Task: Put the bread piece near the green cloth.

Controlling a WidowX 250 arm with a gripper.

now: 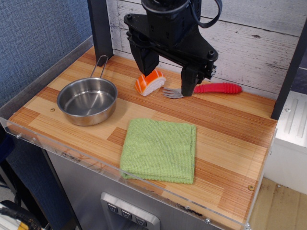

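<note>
The bread piece (150, 82), an orange-striped lump on a white base, lies on the wooden table toward the back middle. The green cloth (160, 149) lies flat at the front middle, well apart from the bread. My black gripper (168, 74) hangs low over the back of the table with its jaws wide open and empty. One finger (147, 61) stands just behind and above the bread. The other finger (188, 82) comes down in front of the fork's neck. The bread sits beside the left finger, at the left end of the gap.
A steel pan (88, 99) with a long handle stands at the left. A red-handled fork (211, 88) lies right of the bread, tines toward it. A black post (100, 28) stands at the back left. A clear rim (144, 184) edges the table front.
</note>
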